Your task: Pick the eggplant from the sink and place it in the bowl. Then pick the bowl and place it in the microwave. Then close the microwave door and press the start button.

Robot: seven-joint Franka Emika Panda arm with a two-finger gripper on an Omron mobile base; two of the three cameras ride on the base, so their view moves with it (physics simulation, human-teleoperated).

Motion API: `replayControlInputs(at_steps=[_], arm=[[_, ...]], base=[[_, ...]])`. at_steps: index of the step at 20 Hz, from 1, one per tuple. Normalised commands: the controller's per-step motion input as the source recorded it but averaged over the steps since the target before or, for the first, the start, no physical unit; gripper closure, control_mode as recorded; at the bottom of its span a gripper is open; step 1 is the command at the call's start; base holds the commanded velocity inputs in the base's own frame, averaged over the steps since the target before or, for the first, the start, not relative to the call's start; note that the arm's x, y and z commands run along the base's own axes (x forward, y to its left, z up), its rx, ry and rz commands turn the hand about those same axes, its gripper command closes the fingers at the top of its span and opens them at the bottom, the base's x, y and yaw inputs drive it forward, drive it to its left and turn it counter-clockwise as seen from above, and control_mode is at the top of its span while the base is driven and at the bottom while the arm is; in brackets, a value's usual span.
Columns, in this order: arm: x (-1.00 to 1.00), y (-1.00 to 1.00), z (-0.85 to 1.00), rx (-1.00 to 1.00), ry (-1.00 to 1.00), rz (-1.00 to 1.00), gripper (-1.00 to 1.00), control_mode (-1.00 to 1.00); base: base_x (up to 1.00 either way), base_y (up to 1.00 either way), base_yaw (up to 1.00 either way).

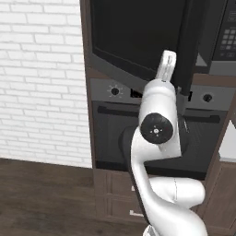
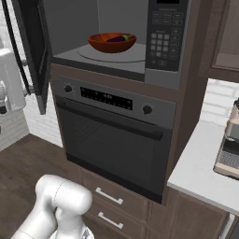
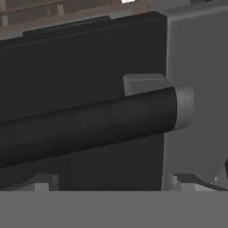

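The bowl [image 2: 112, 42] sits on the turntable [image 2: 112, 54] inside the microwave [image 2: 140, 42], the eggplant [image 2: 119, 39] lying flat in it, long axis left-right. The door [image 2: 32, 51] stands swung open, its bar handle [image 3: 84, 127] running vertically, close before the hand. The fingers are spread wide, holding nothing.

White brick wall [image 1: 41, 78] on the left, dark wood floor [image 1: 41, 193] below. Brown cabinetry [image 2: 193, 88] around a black oven [image 2: 116, 135], drawers [image 2: 109, 203] beneath. Pale counter [image 2: 200, 172] to the right.
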Motion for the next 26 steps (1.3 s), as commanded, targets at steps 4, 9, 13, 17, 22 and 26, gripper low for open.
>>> replayControlInputs(at_steps=[4, 9, 13, 17, 22, 26], arm=[[0.43, -1.00, 0.14, 0.30, 0.01, 0.00, -1.00, -1.00], [0.30, -0.82, 0.19, 0.23, 0.04, 0.00, -1.00, -1.00], [0.34, -0.44, 0.18, 0.13, 0.11, 0.00, -1.00, -1.00], [0.70, -0.15, 0.01, 0.03, 0.08, 0.00, -1.00, -1.00], [0.80, -0.14, -0.04, 0.00, 0.00, 0.00, -1.00, -1.00], [0.80, -0.18, -0.08, 0.00, 0.00, 0.00, -1.00, -1.00]], base=[[0.00, 0.00, 0.00], [0.00, 0.00, 0.00], [0.00, 0.00, 0.00], [0.00, 0.00, 0.00], [0.00, 0.00, 0.00], [0.00, 0.00, 0.00]])
